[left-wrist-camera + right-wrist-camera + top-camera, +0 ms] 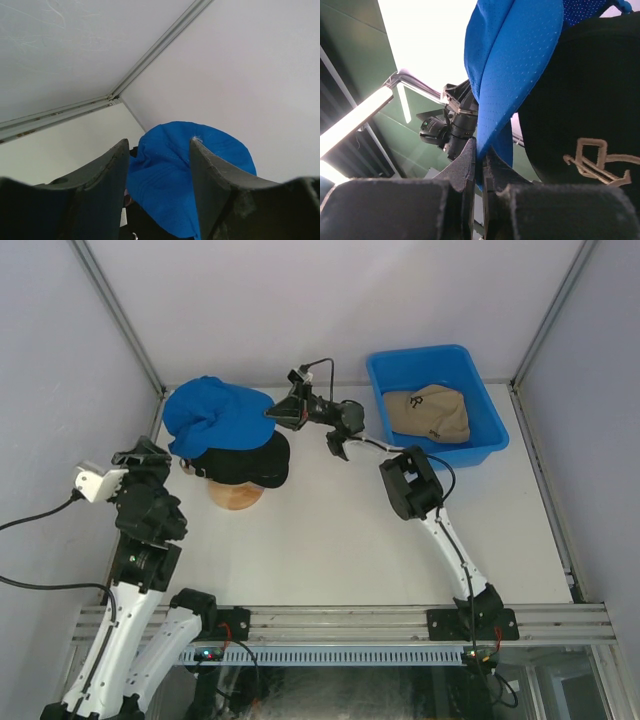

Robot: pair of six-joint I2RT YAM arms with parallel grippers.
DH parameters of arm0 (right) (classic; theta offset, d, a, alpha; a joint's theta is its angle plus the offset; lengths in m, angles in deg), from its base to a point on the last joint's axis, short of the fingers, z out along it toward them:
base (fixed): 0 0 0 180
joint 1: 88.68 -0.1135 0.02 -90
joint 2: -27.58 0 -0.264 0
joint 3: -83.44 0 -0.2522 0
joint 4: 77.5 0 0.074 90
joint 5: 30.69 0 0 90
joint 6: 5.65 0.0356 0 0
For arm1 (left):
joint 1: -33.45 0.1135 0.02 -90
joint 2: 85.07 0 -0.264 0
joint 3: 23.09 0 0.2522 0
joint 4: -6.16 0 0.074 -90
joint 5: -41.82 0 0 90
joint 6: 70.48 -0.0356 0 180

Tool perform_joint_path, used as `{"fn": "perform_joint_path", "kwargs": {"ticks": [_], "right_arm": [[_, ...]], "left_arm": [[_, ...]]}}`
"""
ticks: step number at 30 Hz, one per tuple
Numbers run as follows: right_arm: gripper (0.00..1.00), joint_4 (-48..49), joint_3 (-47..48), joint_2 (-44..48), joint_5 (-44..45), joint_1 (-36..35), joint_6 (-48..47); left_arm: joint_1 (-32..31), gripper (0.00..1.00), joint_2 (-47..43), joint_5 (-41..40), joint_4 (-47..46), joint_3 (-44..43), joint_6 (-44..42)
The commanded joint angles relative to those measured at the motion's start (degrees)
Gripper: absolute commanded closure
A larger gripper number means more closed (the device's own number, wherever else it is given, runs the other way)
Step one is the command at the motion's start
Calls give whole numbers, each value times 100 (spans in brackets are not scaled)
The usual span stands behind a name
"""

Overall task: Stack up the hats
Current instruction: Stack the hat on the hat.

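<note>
A blue hat (215,418) lies on top of a black hat (255,462), which sits on a round wooden stand (237,498) at the back left. My right gripper (277,413) is shut on the blue hat's brim; in the right wrist view the brim (510,75) runs down between the closed fingers (470,155), beside the black hat (580,100) with its tan stitched mark. My left gripper (165,455) stands open just left of the stack, the blue hat (165,175) showing beyond the gap between its fingertips (159,142). A tan hat (428,412) lies in the bin.
A blue plastic bin (485,390) stands at the back right. The enclosure's walls and metal frame close in behind and to the left of the stack. Bare white tabletop (330,540) lies between the stand and the arm bases.
</note>
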Motion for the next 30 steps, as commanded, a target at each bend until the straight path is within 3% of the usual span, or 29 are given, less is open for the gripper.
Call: {"fn": "perform_joint_path", "kwargs": {"ticks": [1, 11, 30], "right_arm": [[100, 685, -417, 788, 268, 32, 2594], [100, 690, -2241, 1574, 122, 243, 2351], [100, 213, -2636, 1323, -465, 349, 1869]], "left_arm": [[106, 44, 86, -192, -136, -61, -30], [449, 41, 464, 43, 143, -159, 462], [745, 39, 1065, 376, 526, -600, 687]]}}
